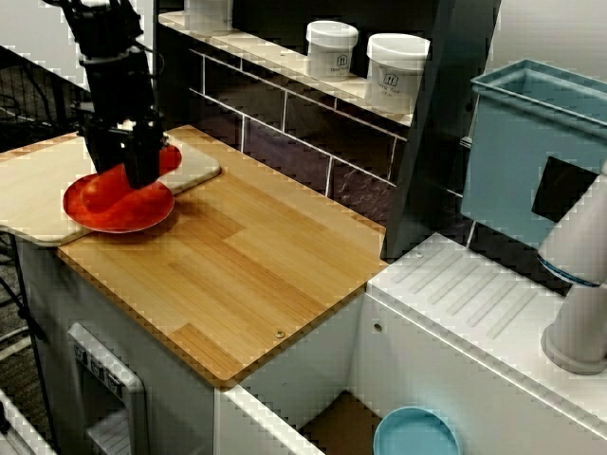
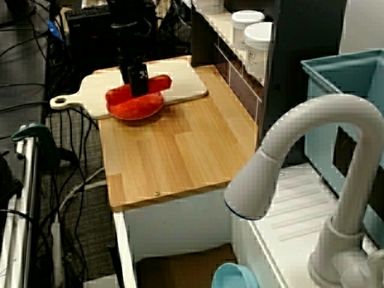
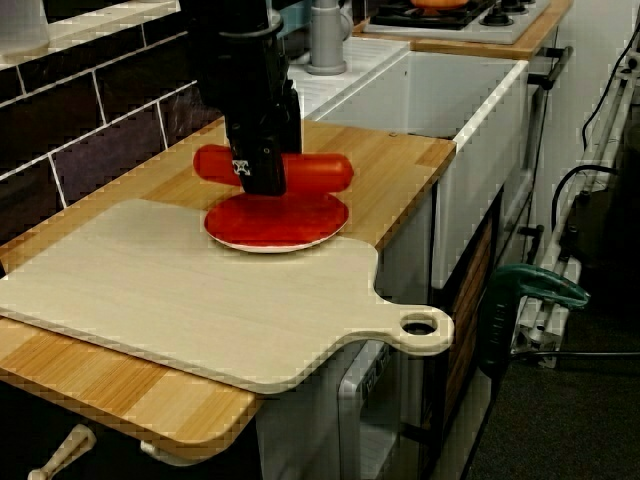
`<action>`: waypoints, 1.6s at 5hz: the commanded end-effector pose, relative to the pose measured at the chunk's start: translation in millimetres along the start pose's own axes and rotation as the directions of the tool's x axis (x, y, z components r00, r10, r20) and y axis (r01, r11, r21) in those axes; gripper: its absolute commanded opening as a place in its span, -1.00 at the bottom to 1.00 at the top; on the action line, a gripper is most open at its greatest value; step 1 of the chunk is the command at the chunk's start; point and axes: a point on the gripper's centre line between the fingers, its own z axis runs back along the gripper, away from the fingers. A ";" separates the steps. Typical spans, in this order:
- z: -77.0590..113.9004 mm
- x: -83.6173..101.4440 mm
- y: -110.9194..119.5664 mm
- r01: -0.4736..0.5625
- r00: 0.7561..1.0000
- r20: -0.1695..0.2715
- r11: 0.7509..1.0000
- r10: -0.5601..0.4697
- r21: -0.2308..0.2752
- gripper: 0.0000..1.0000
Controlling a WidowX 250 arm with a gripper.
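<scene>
My black gripper points down over a red plate. It is shut on the middle of a red sausage-shaped cylinder, which lies level with both ends sticking out past the fingers. The cylinder sits just over the plate; I cannot tell whether they touch. The plate rests on a pale wooden cutting board with a handle, at the end of the wooden counter.
Three white jars stand on the wall shelf. Beyond the counter are a blue bin, a white faucet and a sink holding a blue bowl. The faucet's base stands behind the gripper.
</scene>
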 end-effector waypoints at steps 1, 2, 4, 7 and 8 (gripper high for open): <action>-4.6 0.0 7.3 0.004 1.000 0.018 0.999 -0.005 0.043 -1.00; -8.7 -3.6 9.5 0.002 1.000 0.006 0.999 -0.002 0.045 -1.00; -6.9 -7.2 8.5 0.005 1.000 -0.011 0.999 -0.004 0.051 1.00; 7.6 -11.6 12.5 0.004 1.000 0.005 1.000 -0.005 0.028 1.00; 12.7 -16.2 16.8 0.012 1.000 0.016 1.000 -0.013 0.022 1.00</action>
